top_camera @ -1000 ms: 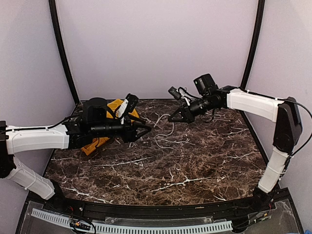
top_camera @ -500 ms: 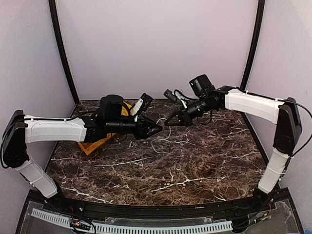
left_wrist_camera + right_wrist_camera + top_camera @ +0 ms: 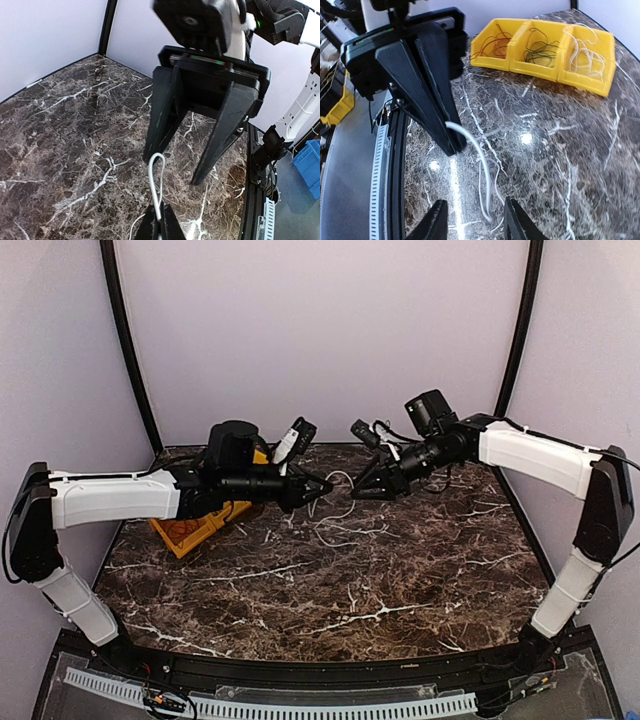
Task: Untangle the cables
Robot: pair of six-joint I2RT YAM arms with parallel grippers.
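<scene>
My left gripper is shut on a thin white cable, whose short loop sticks up out of the fingertips. In the top view this gripper hovers over the back middle of the table, and the white cable hangs from it down to the marble. My right gripper faces it tip to tip, open, with the cable still at its fingertips. The right wrist view shows its jaws wide with the cable between them, trailing from the left gripper.
A yellow three-compartment bin holds red-orange wire, dark wire and white wire. In the top view the bin lies under the left arm at the table's left. Walls close off the back and sides.
My left gripper has reached right and shut on the white cable. My right gripper, shut on the cable before, has opened and let go.
</scene>
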